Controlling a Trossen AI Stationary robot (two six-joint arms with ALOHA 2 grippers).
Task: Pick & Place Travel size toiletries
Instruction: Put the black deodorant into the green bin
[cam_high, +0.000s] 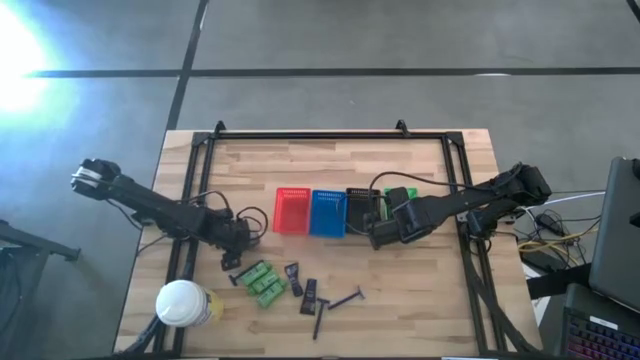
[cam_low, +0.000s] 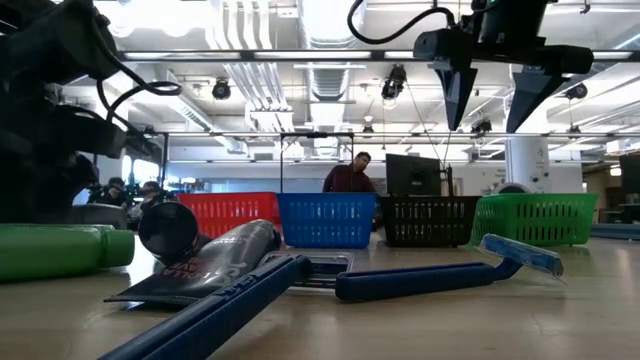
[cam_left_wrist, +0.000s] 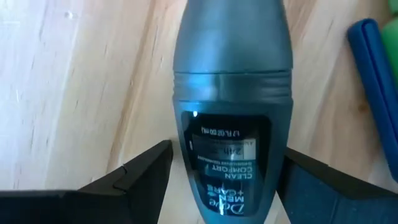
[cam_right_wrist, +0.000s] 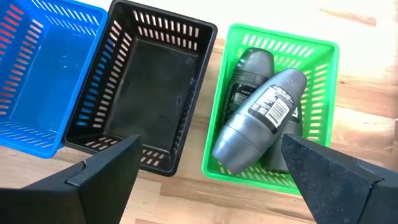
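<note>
- The left gripper (cam_high: 238, 262) is sitting low over the wooden table (cam_high: 420, 310), near the front-left, just left of the green bottles (cam_high: 260, 284).
- In the left wrist view its two fingers (cam_left_wrist: 134, 177) are spread on either side of a grey deodorant stick (cam_left_wrist: 231, 106) that's lying on the table. The fingers are flanking it, not pinching it; there's a gap showing on the left side.
- The right gripper (cam_high: 377, 234) is hanging above the basket row, over the black basket (cam_right_wrist: 143, 87) and green basket (cam_right_wrist: 273, 102) area. Its fingers are wide apart and holding nothing.
- Three grey deodorant sticks (cam_right_wrist: 261, 118) are lying crossed inside the green basket. The black basket and the blue basket (cam_right_wrist: 37, 74) are looking bare inside from that wrist view.
- The red basket (cam_high: 292, 211) is sitting at the left end of the row, touching the blue one.
- The rest of the toiletries are scattered near the front edge: the green bottles clustered together, a few small dark tubes (cam_high: 309, 293) just right of them, and a thin razor (cam_high: 345, 299) further right.
- From the low view a blue razor (cam_low: 440, 277) is lying in the foreground beside a dark tube (cam_low: 215, 255).
- The white-lidded yellow container (cam_high: 183, 303) is standing at the front-left corner.
- A person (cam_low: 350, 175) is standing in the room behind the baskets.
</note>
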